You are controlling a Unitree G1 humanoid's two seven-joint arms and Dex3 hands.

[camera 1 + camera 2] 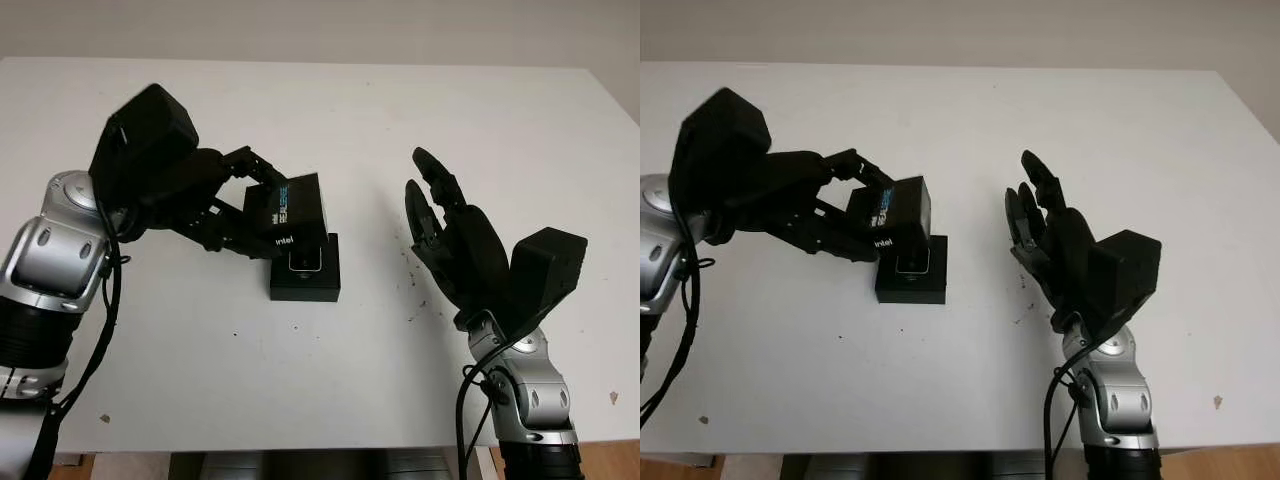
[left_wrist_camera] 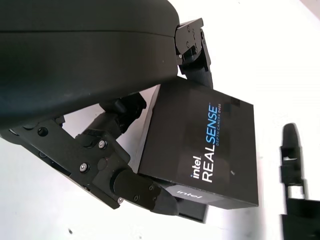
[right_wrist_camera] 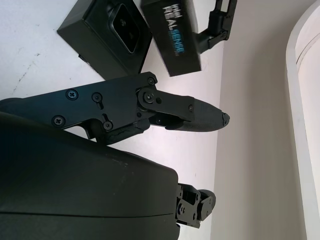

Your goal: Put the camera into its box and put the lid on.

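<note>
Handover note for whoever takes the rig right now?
Left robot hand: shut on the lid, held tilted above the box base's far end.
Right robot hand: open, raised over the table to the right of the box.
Box base: on the table, camera already inside.
Left to do: lower the lid squarely onto the base and release.

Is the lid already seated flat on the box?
No: the left hand holds the lid tilted above the open box, where the camera shows.

Bare table [image 1: 400, 110] spans the frame's middle. At centre left, the lid [image 1: 288, 210] in the left hand [image 1: 190, 195] overhangs the box [image 1: 306, 270]. The open right hand [image 1: 455, 240] stands centre right.
</note>
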